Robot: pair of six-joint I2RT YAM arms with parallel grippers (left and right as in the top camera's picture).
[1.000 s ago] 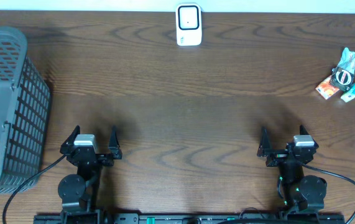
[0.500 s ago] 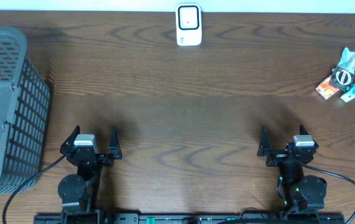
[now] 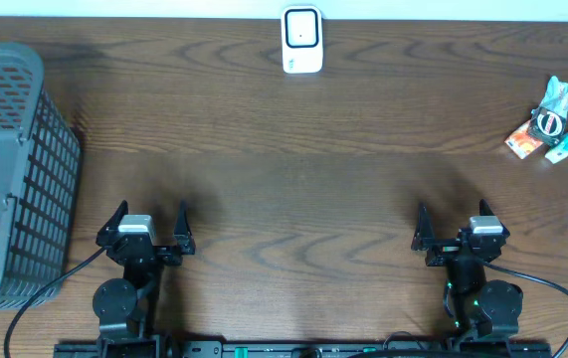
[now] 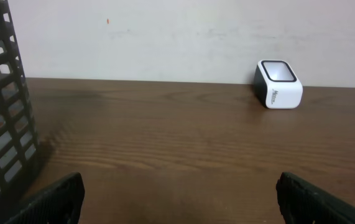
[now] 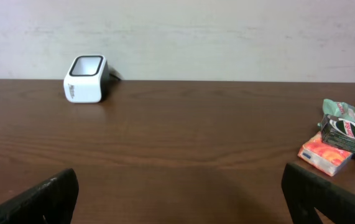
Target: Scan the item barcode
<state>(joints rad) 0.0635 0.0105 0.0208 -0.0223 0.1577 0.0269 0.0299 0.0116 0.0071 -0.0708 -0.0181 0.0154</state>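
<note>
Nearest me, both arms sit folded back at the near edge of the counter [image 3: 303, 169], left and right of the middle, each wrist level and aimed at the far edge. The left pincer [image 3: 152, 209] stands wide apart with nothing between its fingers, and the right pincer [image 3: 452, 210] is the same. In each wrist view I get only the dark fingertips [image 4: 56, 198] poking in at the bottom corners.

Along the left edge stands a grey mesh basket [image 3: 57, 164]. Its outer side is cut off in the overhead view, and I cannot see its contents.

Farther out, at the right edge, lies a small heap of items [image 3: 552, 121]: an orange packet [image 5: 324, 155] lying flat, a dark pack [image 5: 346, 132] with a round label resting on it, and a green-white wrapper [image 5: 341, 109] behind. The heap runs off the frame on the right. I cannot make out a barcode on any of them, or settle the long axis of any one piece.

Farthest away, at the middle of the far edge, stands the white scanner [image 3: 302, 40], its long axis running near to far and its dark window slanted upward.
</note>
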